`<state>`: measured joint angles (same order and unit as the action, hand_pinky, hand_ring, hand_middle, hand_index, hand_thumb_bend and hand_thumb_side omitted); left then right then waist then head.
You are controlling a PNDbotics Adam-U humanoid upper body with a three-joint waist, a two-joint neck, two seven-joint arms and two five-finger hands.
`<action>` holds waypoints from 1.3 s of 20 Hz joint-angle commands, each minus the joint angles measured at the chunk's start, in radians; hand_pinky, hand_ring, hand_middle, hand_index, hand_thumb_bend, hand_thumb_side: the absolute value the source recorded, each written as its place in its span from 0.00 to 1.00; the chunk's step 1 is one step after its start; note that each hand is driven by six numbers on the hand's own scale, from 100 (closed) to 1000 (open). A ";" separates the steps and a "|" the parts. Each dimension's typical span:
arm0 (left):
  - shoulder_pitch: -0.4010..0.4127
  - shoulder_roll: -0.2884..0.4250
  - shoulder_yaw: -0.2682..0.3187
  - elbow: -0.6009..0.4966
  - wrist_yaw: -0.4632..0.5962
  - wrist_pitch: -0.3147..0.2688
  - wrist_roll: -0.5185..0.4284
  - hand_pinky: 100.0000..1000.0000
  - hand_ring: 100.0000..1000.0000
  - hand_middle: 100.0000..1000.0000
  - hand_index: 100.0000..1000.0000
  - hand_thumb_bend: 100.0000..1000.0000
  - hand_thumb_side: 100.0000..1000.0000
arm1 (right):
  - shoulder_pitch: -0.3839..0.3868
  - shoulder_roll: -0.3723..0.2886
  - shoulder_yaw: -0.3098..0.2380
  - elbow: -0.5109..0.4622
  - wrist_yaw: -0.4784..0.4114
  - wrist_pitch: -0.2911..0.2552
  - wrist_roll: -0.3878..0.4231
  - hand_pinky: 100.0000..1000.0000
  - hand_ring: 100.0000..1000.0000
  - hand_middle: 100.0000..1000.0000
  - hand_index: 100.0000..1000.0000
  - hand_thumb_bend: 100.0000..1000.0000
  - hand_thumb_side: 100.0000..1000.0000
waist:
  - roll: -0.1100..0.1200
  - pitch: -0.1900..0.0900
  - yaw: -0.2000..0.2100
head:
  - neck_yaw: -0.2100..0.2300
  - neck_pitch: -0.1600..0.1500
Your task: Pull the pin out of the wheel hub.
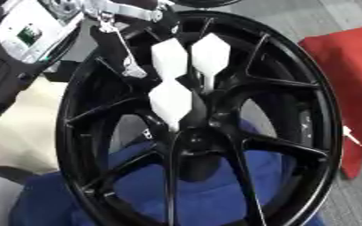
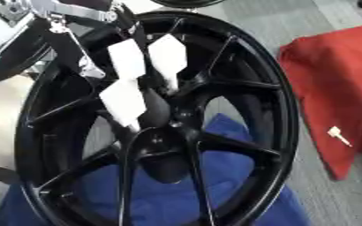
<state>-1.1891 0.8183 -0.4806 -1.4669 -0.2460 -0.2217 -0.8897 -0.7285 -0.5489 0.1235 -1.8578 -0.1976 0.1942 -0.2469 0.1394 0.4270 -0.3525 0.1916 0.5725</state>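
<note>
A black spoked wheel (image 1: 307,88) lies tilted on a blue cloth, and its hub (image 1: 190,141) sits at the centre of the view. My left hand (image 1: 171,99) comes down from the upper left and hovers over the upper left part of the wheel, short of the hub. Its black, silver-tipped fingers (image 1: 210,54) are straight and spread, with the thumb pad lowest, and I see nothing held between them. Three pins with white block heads stand in the hub itself. A small white pin (image 2: 338,135) lies on the red cloth to the right of the wheel.
The red cloth (image 2: 331,66) covers the floor at the right. A blue cloth (image 1: 207,198) lies under the wheel. My left arm's silver and black links (image 1: 29,39) fill the upper left corner. Grey floor (image 2: 292,17) shows at the top.
</note>
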 commanded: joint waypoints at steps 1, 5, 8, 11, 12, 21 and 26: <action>-0.026 0.019 0.000 -0.003 -0.005 -0.011 -0.017 0.83 0.82 0.75 0.77 0.33 0.00 | -0.006 -0.010 -0.006 -0.004 -0.008 0.000 -0.006 0.70 0.52 0.58 0.71 0.00 0.73 | -0.006 -0.028 0.002 | 0.000 -0.005; -0.034 0.023 0.000 -0.002 -0.016 -0.013 -0.017 0.86 0.85 0.78 0.79 0.42 0.00 | 0.000 -0.010 -0.007 0.000 -0.005 0.000 -0.010 0.70 0.52 0.57 0.71 0.00 0.74 | -0.004 -0.029 0.005 | -0.002 -0.006; -0.043 0.025 0.006 -0.002 -0.026 -0.018 -0.017 0.86 0.86 0.79 0.81 0.46 0.00 | 0.006 -0.011 -0.006 0.002 -0.007 -0.001 -0.012 0.70 0.52 0.57 0.71 0.00 0.74 | -0.003 -0.032 0.007 | -0.003 -0.008; -0.049 0.024 0.009 -0.003 -0.023 -0.022 -0.017 0.86 0.86 0.78 0.80 0.45 0.00 | 0.008 -0.010 -0.006 0.004 -0.008 -0.002 -0.013 0.70 0.52 0.57 0.71 0.00 0.74 | -0.001 -0.035 0.008 | -0.002 -0.009; -0.050 0.023 0.008 -0.004 -0.020 -0.023 -0.017 0.85 0.85 0.77 0.80 0.44 0.00 | 0.009 -0.010 -0.007 0.004 -0.008 -0.002 -0.013 0.70 0.52 0.57 0.71 0.00 0.74 | -0.001 -0.036 0.008 | -0.002 -0.010; -0.058 0.022 0.003 -0.016 0.023 -0.007 -0.017 0.81 0.80 0.69 0.76 0.33 0.00 | 0.014 -0.004 -0.007 0.011 -0.008 0.001 -0.025 0.70 0.52 0.57 0.71 0.00 0.74 | 0.002 -0.040 0.010 | -0.002 -0.010; -0.056 0.022 -0.009 -0.027 0.056 0.009 -0.017 0.79 0.78 0.66 0.72 0.29 0.00 | 0.017 0.001 -0.012 0.017 -0.009 0.007 -0.051 0.70 0.52 0.57 0.70 0.00 0.74 | 0.003 -0.041 0.011 | -0.002 -0.009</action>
<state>-1.2247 0.8183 -0.4946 -1.4794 -0.2026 -0.2077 -0.8965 -0.7025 -0.5372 0.1229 -1.8379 -0.1976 0.2010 -0.2888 0.1489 0.4192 -0.3426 0.1909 0.5723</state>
